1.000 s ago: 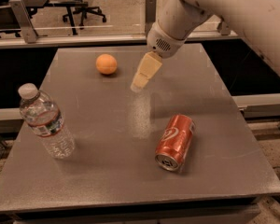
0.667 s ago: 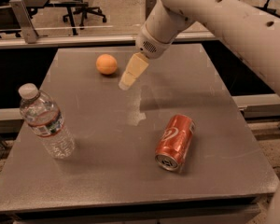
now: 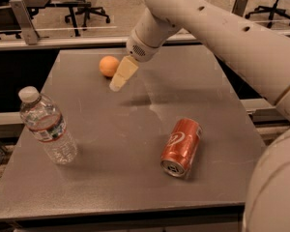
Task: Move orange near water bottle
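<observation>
On the desk (image 3: 135, 187): orange (image 3: 108, 65) at upper centre-left, well apart from the capped water bottle (image 3: 46, 127) standing at left. Gripper (image 3: 117, 85) just beside the orange's right, jaws open, gripping nothing. Red can (image 3: 181, 147) on its side, lower right.

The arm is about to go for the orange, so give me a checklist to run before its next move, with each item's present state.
1. The orange sits in plain sight on the far part of the table: ok.
2. The tool hangs right beside the orange, on the side toward the soda can: ok.
3. The tool touches the orange: cannot tell.
4. The water bottle stands on its base by the table's left edge in the view: ok.
5. The soda can lies on its side, off the line from orange to water bottle: ok.
6. The orange is near the water bottle: not ok, they are far apart.
</observation>
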You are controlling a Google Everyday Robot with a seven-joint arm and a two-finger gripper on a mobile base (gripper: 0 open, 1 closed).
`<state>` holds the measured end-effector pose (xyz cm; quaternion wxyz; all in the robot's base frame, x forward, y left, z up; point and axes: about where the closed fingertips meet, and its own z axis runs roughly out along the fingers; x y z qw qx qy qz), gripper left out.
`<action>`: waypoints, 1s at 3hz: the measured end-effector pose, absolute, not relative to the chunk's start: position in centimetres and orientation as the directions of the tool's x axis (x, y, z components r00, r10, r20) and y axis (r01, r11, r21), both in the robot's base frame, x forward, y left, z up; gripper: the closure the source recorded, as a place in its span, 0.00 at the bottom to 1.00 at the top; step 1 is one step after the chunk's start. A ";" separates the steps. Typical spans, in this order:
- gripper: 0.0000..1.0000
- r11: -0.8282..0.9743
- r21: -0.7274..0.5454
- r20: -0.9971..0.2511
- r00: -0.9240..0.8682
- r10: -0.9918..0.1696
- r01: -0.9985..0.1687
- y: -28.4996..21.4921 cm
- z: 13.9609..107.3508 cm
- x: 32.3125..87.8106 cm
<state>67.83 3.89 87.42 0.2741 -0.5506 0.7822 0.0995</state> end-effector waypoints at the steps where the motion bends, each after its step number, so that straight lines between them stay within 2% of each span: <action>1: 0.00 0.374 -0.141 -0.546 -0.243 -0.801 -0.917 5.5 86.5 69.2; 3: 0.00 0.370 -0.124 -0.551 -0.246 -0.797 -0.921 9.0 85.0 71.8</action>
